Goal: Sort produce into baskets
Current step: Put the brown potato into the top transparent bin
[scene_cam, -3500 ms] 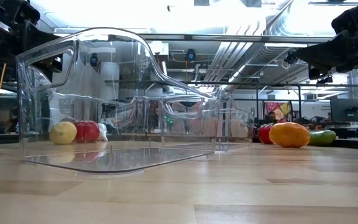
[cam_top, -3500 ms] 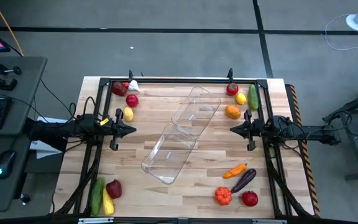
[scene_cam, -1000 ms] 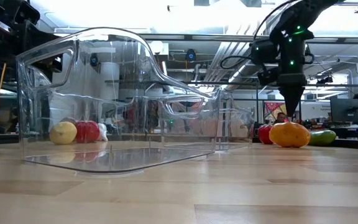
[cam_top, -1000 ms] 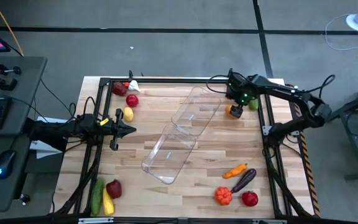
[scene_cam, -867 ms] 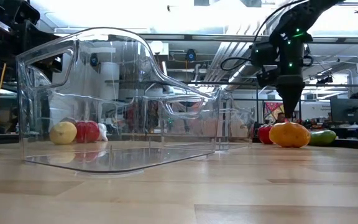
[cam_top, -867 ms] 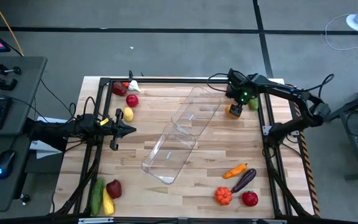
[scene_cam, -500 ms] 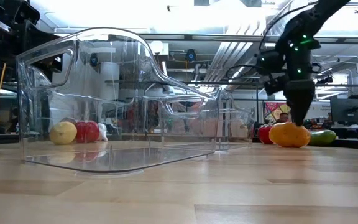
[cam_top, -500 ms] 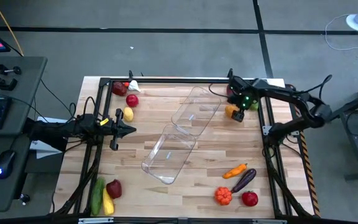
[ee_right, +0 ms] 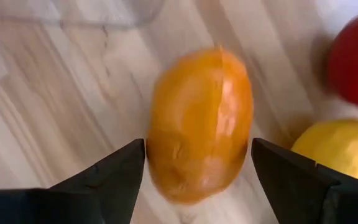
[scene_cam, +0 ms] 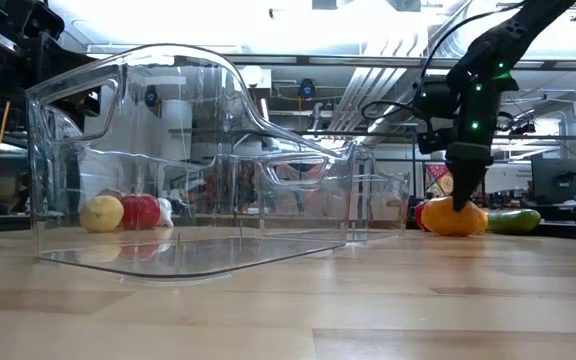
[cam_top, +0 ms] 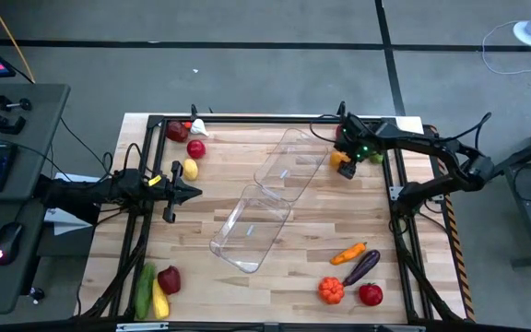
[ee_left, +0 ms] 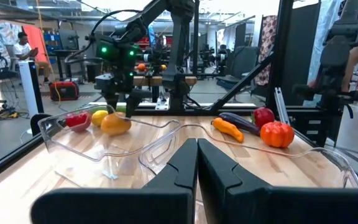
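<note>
The right gripper [ee_right: 197,168], fingers spread, straddles a smooth orange oval fruit [ee_right: 199,124] on the wooden table [cam_top: 293,231], beside a clear plastic basket [cam_top: 289,164]. This looks like the grasping step; next, squeeze and lift. The left gripper [ee_left: 196,163], pressed together, waits.

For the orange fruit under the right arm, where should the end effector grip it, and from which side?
Across its narrow middle, from straight above. The orange fruit is a smooth oval lying flat on the table, so its short width fits best between the fingers. The right end effector already straddles it there, open, one finger at each long side. The red fruit and lemon crowd one long side, so coming from above avoids them.
</note>
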Motion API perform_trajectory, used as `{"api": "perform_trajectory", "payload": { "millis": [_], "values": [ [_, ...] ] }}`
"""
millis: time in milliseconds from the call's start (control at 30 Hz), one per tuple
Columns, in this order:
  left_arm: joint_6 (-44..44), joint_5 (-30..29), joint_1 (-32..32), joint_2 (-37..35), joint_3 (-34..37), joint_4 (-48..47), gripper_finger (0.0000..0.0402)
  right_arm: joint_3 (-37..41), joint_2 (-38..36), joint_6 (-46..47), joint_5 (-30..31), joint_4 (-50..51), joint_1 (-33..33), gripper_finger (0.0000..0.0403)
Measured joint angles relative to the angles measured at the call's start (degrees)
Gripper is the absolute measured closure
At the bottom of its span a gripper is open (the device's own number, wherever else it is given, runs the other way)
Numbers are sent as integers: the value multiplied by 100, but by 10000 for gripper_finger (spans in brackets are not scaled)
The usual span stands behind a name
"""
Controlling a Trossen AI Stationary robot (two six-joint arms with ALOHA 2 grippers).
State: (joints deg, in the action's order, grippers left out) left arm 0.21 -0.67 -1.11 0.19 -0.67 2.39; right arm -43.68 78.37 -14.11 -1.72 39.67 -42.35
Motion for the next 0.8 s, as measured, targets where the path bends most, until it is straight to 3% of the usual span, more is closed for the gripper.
{"api": "perform_trajectory", "payload": {
  "millis": [367,567,800],
  "values": [
    [0,0,-1,1,0,0,401,-30,522,-73,-82,-424,0,114],
    [0,0,-1,1,0,0,401,-13,807,405,-84,-506,1,116],
    [0,0,0,1,0,0,401,4,368,478,302,-106,2,165]
  ]
}}
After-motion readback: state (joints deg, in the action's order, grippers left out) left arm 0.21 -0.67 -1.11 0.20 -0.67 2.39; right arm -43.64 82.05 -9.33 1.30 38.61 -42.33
